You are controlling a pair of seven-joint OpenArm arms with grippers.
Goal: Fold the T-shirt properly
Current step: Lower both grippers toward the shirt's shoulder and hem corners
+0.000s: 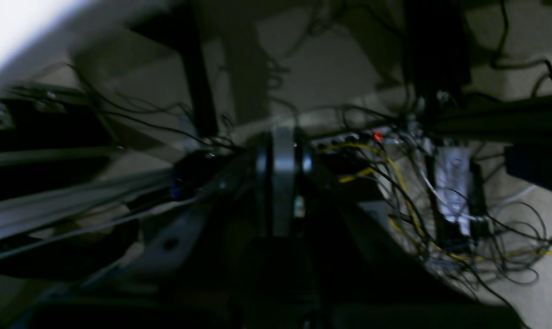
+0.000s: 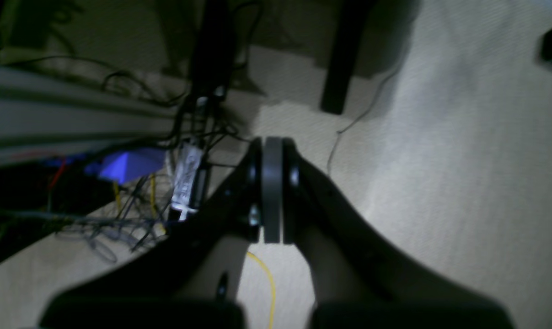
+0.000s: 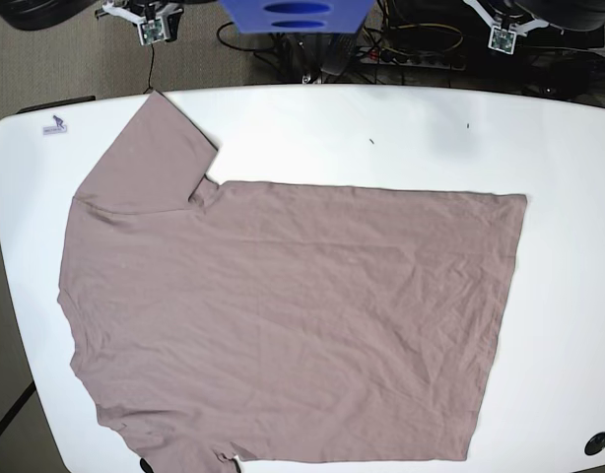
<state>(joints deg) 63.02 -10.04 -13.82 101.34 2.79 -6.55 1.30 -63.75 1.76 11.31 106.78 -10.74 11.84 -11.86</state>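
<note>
The T-shirt [image 3: 283, 315], plain mauve-brown, lies spread flat on the white table [image 3: 564, 148]; one sleeve points to the far left corner and the hem is on the right. Both arms are drawn back beyond the table's far edge: the right arm's end [image 3: 150, 25] at the upper left of the base view, the left arm's end [image 3: 502, 34] at the upper right. My left gripper [image 1: 282, 141] is shut with nothing between its pads and hangs over floor cables. My right gripper [image 2: 272, 148] is also shut and empty, above pale carpet. Neither wrist view shows the shirt.
A blue box [image 3: 293, 15] sits behind the table's far edge amid cables [image 1: 417, 196]. A small label [image 3: 54, 125] marks the table's far left corner and a dark round fitting [image 3: 598, 442] its near right. A dark leg [image 2: 335, 68] stands on the carpet.
</note>
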